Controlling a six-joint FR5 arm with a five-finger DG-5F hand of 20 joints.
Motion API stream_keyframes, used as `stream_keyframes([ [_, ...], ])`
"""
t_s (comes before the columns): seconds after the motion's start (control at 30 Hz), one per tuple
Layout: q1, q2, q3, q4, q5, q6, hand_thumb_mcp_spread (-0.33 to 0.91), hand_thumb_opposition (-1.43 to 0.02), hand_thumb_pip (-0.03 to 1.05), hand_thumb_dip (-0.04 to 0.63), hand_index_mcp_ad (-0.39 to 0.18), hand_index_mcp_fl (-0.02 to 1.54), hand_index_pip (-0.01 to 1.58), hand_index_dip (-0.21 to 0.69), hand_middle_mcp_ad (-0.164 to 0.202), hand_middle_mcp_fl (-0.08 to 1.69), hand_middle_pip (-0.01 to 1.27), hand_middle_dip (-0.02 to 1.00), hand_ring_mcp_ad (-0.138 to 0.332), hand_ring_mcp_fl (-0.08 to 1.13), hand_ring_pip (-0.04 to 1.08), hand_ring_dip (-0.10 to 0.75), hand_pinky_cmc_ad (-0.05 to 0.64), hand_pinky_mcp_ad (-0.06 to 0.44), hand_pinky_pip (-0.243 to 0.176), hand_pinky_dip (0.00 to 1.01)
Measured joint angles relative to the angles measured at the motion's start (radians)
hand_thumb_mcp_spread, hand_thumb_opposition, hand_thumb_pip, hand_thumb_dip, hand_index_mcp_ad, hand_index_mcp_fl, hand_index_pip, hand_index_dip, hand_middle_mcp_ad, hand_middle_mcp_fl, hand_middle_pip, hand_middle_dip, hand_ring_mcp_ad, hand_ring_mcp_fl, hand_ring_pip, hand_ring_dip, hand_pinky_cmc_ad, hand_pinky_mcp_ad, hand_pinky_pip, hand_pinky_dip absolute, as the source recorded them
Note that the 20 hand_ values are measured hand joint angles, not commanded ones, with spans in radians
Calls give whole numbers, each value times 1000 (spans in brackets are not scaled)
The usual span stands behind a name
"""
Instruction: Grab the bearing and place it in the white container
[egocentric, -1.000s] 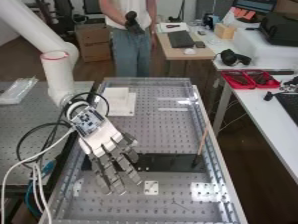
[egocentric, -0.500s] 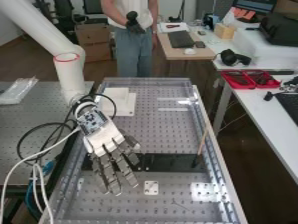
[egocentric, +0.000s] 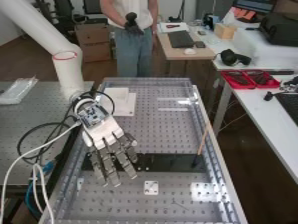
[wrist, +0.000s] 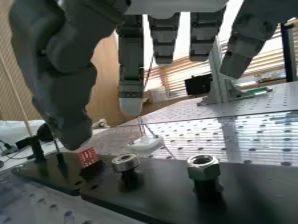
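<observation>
The robot hand (egocentric: 103, 134) hangs above the arm-side end of the black plate (egocentric: 174, 162) on the bench (egocentric: 120, 207), its fingers loosely extended in a released pose. The bearing (wrist: 125, 162) sits on top of 1 short post standing on that plate. Near it, a big metal nut (wrist: 203, 166) tops another post on the plate. At the plate's end away from the arm, 1 thin wooden stick (egocentric: 202, 142) stands at a tilt.
</observation>
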Motion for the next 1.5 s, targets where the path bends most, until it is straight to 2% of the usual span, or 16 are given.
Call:
stream_keyframes([
  [0.23, 6, -21, 6, 4, 12, -9, 379, -799, 565, 223, -5, -3, 1497, 230, 94, -5, 136, 126, 188, -2, 87, 59, 398, 311, -89, 321],
  [0.33, 3, -24, 8, -8, 11, 8, 379, -799, 565, 223, -5, -3, 1497, 230, 94, -5, 136, 126, 188, -2, 87, 59, 398, 311, -89, 321],
  [0.9, -26, -29, 5, -19, -36, -1, 401, -799, 565, 220, -21, -7, 1485, 208, 91, -9, 136, 126, 178, -2, 87, 59, 398, 304, -89, 321],
  [0.93, -27, -29, 5, -22, -39, 3, 401, -799, 565, 237, -21, -7, 1484, 204, 91, -9, 136, 126, 182, -2, 87, 59, 398, 304, -89, 321],
  [1.2, -31, -32, 6, -32, -51, 14, 400, -820, 562, 253, -21, -2, 1464, 185, 91, -5, 136, 126, 182, -2, 87, 59, 400, 304, -89, 321],
  [1.43, -37, -35, 10, -36, -69, 9, 400, -820, 562, 251, -21, 0, 1470, 185, 91, -7, 136, 126, 178, -2, 87, 59, 400, 304, -89, 321],
  [1.5, -37, -35, 10, -32, -70, 6, 403, -834, 562, 269, -21, 3, 1454, 185, 94, -7, 136, 126, 182, -2, 87, 59, 401, 305, -89, 321],
])
